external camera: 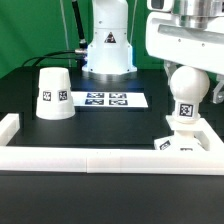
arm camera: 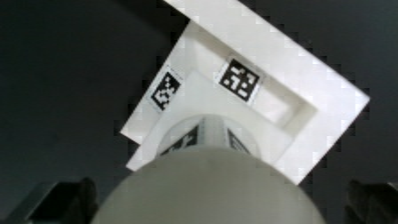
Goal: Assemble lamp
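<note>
Front rail (external camera: 100,160): long, white, lies across the near edge of the worktop (external camera: 110,125), on the camera's side of the marker board (external camera: 108,99); a short white piece turns back at each end.
Base (external camera: 183,142): white stand with tags, nearer the camera than the marker board and off to the exterior view's right of it, just behind the front rail.
Bulb (external camera: 187,82): stands upright on the base, neck down and ball on top, a tag on the neck facing the camera.
Fingers (arm camera: 68,205): spread, one on each side of the ball; the wrist view shows a dark gap between each finger and the bulb, so nothing is gripped.
Shade (external camera: 52,92): wide end down on the worktop, near the marker board on the exterior view's left, well apart from base and bulb.
Marker board: flat on the worktop, mid-scene, tags up.
Arm pedestal (external camera: 107,50): white, directly behind the marker board.
</note>
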Robot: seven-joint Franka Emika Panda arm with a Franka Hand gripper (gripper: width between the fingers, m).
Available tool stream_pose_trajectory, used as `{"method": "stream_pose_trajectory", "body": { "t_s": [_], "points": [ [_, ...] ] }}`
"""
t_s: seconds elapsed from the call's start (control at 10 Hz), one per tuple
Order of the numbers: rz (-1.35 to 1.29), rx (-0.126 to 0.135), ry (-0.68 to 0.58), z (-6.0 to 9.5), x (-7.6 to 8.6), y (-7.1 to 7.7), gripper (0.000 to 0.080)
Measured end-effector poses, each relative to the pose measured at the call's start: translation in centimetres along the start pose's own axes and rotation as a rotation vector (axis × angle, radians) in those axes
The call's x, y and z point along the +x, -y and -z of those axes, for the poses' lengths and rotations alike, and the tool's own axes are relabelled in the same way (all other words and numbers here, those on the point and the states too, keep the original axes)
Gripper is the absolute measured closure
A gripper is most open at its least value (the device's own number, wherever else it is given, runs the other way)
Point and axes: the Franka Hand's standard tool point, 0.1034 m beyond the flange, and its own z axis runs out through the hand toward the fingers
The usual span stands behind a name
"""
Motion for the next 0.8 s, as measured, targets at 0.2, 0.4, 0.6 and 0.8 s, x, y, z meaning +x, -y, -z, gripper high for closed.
{"method": "stream_pose_trajectory", "body": {
  "t_s": [0.2,0.4,0.6,0.8],
  "points": [
    [0.243,0.005,0.000,0.16,-0.26,0.21,0.0100],
    [0.434,0.005,0.000,0.17,-0.03,-0.10,0.0100],
    [0.596,0.003,-0.002,0.16,0.02,-0.17,0.0100],
    [0.715,0.003,-0.003,0.23,0.25,-0.23,0.0100]
  ]
}}
